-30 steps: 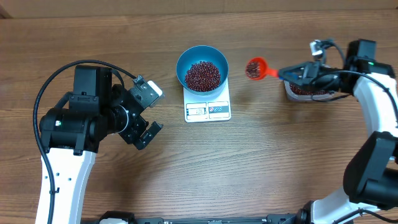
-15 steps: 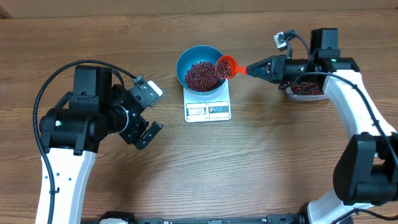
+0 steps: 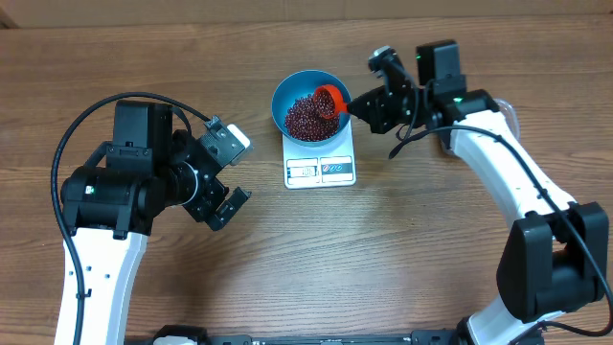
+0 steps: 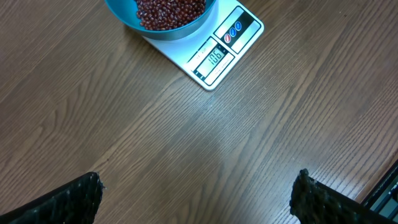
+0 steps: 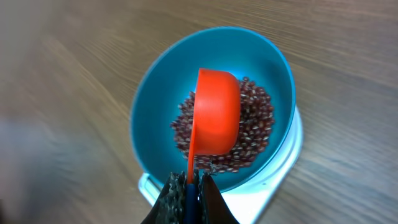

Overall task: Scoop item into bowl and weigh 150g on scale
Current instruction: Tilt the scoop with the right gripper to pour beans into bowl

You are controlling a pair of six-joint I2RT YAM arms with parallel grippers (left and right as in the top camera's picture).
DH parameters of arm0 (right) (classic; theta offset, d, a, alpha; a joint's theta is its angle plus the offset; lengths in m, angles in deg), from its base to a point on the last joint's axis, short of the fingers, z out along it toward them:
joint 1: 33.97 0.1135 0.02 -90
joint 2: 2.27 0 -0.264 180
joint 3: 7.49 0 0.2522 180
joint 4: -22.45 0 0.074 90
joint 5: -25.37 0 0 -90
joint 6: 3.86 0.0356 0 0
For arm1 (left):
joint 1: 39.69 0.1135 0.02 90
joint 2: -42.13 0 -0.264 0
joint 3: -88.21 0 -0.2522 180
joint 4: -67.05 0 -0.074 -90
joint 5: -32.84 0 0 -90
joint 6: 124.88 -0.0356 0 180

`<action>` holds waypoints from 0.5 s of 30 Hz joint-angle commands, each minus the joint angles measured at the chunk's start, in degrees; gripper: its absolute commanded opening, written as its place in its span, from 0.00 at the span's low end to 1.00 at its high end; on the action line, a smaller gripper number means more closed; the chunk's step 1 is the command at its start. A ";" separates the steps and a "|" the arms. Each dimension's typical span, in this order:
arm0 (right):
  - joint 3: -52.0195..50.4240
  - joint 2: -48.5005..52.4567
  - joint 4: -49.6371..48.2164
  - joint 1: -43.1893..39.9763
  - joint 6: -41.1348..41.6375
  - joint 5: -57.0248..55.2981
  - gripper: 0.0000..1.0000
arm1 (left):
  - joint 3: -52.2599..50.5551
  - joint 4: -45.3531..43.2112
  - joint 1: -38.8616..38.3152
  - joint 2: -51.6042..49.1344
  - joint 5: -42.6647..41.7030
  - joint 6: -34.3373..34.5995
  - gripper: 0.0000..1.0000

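Note:
The blue bowl (image 3: 311, 103) stands on the white scale (image 3: 321, 170) and holds a pile of dark red beans (image 3: 306, 119). My right gripper (image 3: 359, 105) is shut on the handle of a red-orange scoop (image 3: 332, 98), whose cup hangs over the beans inside the bowl. In the right wrist view the scoop (image 5: 217, 112) is tipped, its smooth outside facing the camera, above the beans (image 5: 256, 124) and the bowl wall (image 5: 152, 102); the gripper (image 5: 189, 180) pinches the handle. My left gripper (image 3: 230, 174) is open over bare table, left of the scale (image 4: 225, 48). Nothing sits between its fingers (image 4: 68, 202).
The scale's display (image 4: 214, 57) is lit and faces the table's near side. The right arm (image 3: 498, 163) stretches from the right edge across toward the bowl. The left arm's black body (image 3: 124, 182) fills the left side. Bare wood lies in front of the scale.
The right arm has swung left, carrying the scoop with beans from near the right side to over the bowl, and has tipped it. The left arm has not moved.

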 commanded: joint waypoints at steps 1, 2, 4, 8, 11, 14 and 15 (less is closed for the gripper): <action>1.36 0.20 -0.87 1.88 -7.61 -6.16 0.04 | -0.31 -0.02 -0.13 -0.13 -0.02 0.55 1.00; 1.36 0.20 -1.22 2.40 -7.58 -6.99 0.04 | -0.31 -0.02 -0.13 -0.13 -0.02 0.55 0.99; 1.36 0.20 -1.73 3.23 -7.56 -9.27 0.04 | -0.31 -0.02 -0.13 -0.13 -0.02 0.55 1.00; 1.36 0.20 -1.97 4.70 -9.14 -14.29 0.04 | -0.31 -0.02 -0.13 -0.13 -0.02 0.55 1.00; 1.36 0.17 -2.03 5.35 -10.49 -16.20 0.04 | -0.31 -0.04 -0.13 -0.13 0.00 0.55 1.00; 1.53 0.07 -2.01 5.68 -10.47 -17.70 0.04 | -0.31 -0.02 -0.13 -0.13 -0.02 0.55 1.00; 1.53 -0.07 -2.03 5.68 -10.47 -17.68 0.04 | -0.31 -0.04 -0.13 -0.13 -0.02 0.55 1.00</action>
